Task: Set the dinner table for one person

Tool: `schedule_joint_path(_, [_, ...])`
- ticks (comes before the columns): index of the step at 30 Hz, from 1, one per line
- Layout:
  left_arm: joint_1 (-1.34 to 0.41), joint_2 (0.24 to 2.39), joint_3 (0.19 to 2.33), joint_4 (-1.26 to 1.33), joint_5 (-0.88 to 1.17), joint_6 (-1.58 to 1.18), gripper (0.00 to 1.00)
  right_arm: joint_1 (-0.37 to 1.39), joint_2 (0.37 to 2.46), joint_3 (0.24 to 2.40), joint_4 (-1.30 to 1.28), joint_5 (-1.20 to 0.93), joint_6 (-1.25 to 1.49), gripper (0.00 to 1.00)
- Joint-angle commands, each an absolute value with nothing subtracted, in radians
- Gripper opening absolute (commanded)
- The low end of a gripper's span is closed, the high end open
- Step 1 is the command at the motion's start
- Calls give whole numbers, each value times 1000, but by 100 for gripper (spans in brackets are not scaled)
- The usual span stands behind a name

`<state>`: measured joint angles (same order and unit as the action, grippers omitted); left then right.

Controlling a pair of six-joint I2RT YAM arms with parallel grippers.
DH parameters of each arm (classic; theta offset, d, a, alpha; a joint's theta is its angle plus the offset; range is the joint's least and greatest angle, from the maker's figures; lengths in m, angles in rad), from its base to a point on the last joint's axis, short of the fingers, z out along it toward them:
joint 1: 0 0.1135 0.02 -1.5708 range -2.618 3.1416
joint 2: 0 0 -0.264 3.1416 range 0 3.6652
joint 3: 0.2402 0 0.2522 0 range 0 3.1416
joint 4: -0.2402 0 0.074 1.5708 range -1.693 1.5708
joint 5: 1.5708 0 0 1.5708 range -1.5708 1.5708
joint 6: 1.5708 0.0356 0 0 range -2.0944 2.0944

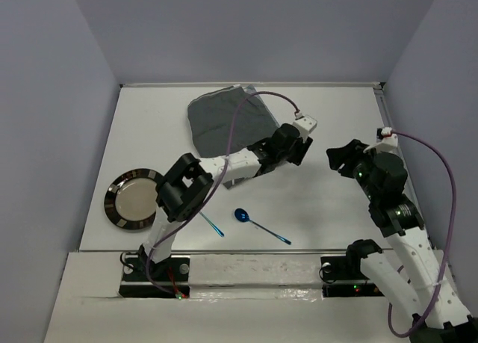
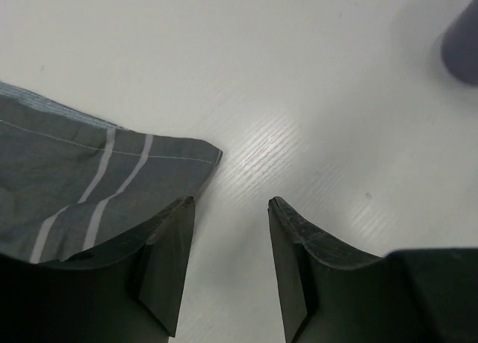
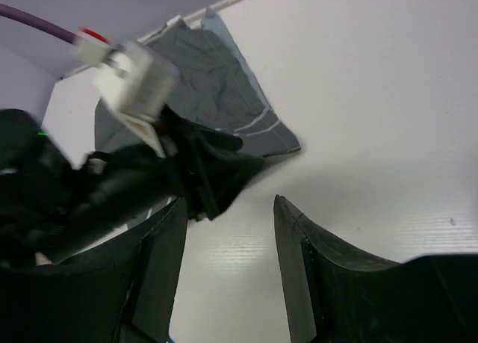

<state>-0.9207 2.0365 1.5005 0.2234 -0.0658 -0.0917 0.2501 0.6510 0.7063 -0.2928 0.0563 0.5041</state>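
Note:
The white dinner table [image 1: 336, 111] fills the top view. A dark grey striped cloth mat [image 1: 220, 117] lies rumpled at the back centre. My left gripper [image 1: 299, 155] is open and empty, low over bare table just right of the mat's near corner [image 2: 187, 152]. In the left wrist view the gripper [image 2: 230, 202] has only white table between its jaws. My right gripper [image 1: 334, 160] is open and empty, a short way right of the left one. In the right wrist view the gripper [image 3: 228, 201] faces the left gripper and the mat [image 3: 216, 89].
A silver plate [image 1: 133, 199] sits at the table's left side. A blue spoon [image 1: 243, 216] and a second blue utensil [image 1: 212, 225] lie near the front edge. Walls close in the back and both sides. A blurred grey shape [image 2: 463, 40] shows at the left wrist view's top right.

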Motion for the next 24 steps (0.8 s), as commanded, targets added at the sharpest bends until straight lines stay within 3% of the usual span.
schedule_joint_path(1, [-908,2117,1614,111,-103,109,58,255,556,762,-394,158,483,55])
schedule_joint_path(6, [-923,2195,1724,19,-71,236,58,255,511,782,-457,134,469,56])
schedule_joint_path(18, [-971,2318,1844,-51,-236,365,63,255,546,767,-442,25,466,61])
schedule_joint_path(24, [-976,2401,1942,-103,-284,409,58,255,531,770,-440,29,462,61])
